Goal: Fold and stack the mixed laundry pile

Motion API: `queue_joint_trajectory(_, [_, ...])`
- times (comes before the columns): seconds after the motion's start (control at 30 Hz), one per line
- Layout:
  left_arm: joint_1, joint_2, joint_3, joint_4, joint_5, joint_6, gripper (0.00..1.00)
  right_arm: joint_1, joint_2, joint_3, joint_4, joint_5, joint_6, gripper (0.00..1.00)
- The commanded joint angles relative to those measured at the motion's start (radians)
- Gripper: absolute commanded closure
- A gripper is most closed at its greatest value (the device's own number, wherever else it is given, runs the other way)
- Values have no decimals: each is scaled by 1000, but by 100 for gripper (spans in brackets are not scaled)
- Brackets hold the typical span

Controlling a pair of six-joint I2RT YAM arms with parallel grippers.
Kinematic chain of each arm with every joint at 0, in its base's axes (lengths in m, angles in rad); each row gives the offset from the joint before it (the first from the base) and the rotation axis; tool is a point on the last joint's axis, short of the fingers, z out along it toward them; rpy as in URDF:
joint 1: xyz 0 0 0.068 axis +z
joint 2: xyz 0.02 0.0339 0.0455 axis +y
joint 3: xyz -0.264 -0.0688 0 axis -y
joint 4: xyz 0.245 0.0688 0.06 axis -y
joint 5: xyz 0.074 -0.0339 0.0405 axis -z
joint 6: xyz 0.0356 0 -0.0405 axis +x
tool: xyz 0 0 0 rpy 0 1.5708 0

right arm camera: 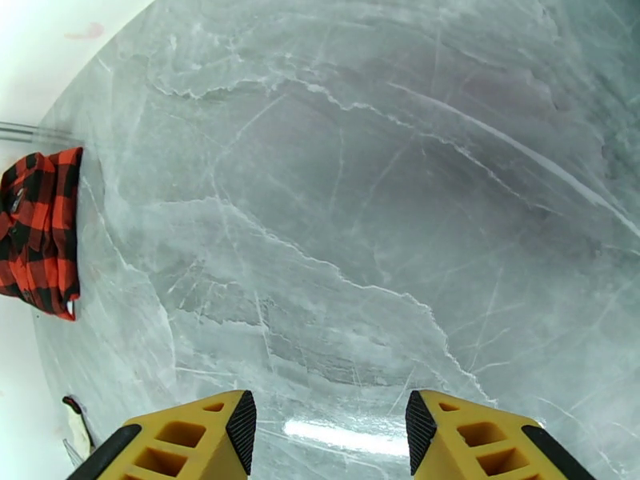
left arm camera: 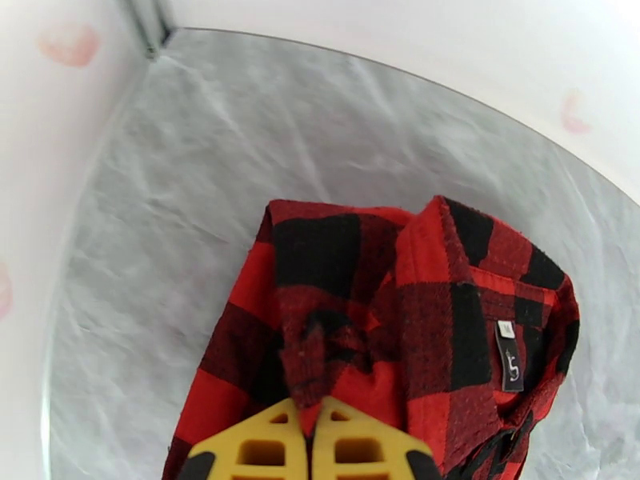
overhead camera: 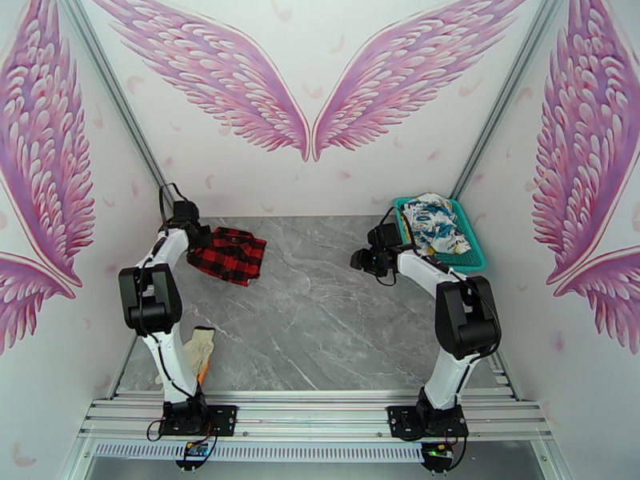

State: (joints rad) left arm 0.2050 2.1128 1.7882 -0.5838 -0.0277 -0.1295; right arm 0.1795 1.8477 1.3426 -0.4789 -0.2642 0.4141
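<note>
— So, overhead cam first; where's the laundry at?

— Honestly it's not much of a pile; the red-and-black check shirt point(overhead camera: 232, 255) lies folded at the far left of the grey marble-look table point(overhead camera: 320, 314), and the white printed garment point(overhead camera: 436, 224) sits crumpled in the teal mesh basket point(overhead camera: 478, 266) at the far right. A beige glove point(overhead camera: 198, 346) lies beside the left arm; not part of the job. The left gripper point(overhead camera: 198, 234) is at the shirt's left edge; the right gripper point(overhead camera: 358, 262) hovers over bare table just beside the basket, well apart from the shirt.

— And the left wrist cam?

— The left gripper point(left arm camera: 310, 410) has its yellow fingers pressed together on a pinch of the shirt; the cloth puckers up into the grip. It looks thick and fuzzy, flannel-ish, so it should drape heavy rather than slip; the collar and a small dark label point(left arm camera: 512, 366) face up. My guess is it grabbed that fold so it can drag the folded shirt further left, into the back corner.

— Right wrist?

— The right gripper point(right arm camera: 330, 418) has its jaws about halfway apart with nothing between them; just glossy veined stone below, and the shirt point(right arm camera: 40, 234) off at the left edge. I'd say it's parked there so it can go either for the shirt's other side or for the basket.
</note>
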Motion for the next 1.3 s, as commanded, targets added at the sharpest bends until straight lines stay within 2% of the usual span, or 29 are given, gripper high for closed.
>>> queue_joint_trajectory(0.0, [52,65,108,-93,-85,65,100,3,5,45,-51,24,-32,43])
queue_joint_trajectory(0.1, [89,131,201,-117,-110,98,100,3,13,62,-60,11,-29,43])
queue_joint_trajectory(0.27, [144,246,349,-156,-55,110,100,3,33,91,-79,2,-30,43])
queue_joint_trajectory(0.5, [149,327,558,-247,-75,78,100,4,52,109,-92,3,-33,43])
queue_joint_trajectory(0.57, [146,317,557,-255,-81,66,68,3,55,108,-86,-3,-27,43])
queue_joint_trajectory(0.67, [133,258,523,-251,-133,65,36,4,54,97,-78,-13,-24,43])
queue_joint_trajectory(0.73, [126,205,496,-245,-169,67,28,4,49,88,-80,-15,-28,43])
queue_joint_trajectory(0.8, [123,154,468,-240,-175,58,27,4,37,73,-79,-11,-32,43])
queue_joint_trajectory(0.9, [86,48,347,-200,-107,34,33,3,16,44,-67,-1,-30,43])
queue_joint_trajectory(1.0, [20,-86,89,-67,2,-48,36,4,2,17,-52,3,-21,43])
queue_joint_trajectory(1.1, [-45,-165,-152,79,46,-151,36,3,-7,-4,-34,-6,-8,43])
queue_joint_trajectory(1.2, [-126,-150,-267,157,38,-187,34,4,-14,-21,-24,-22,-3,43])
queue_joint_trajectory(1.27, [-175,-80,-236,123,10,-171,35,4,-15,-25,-28,-24,-9,43])
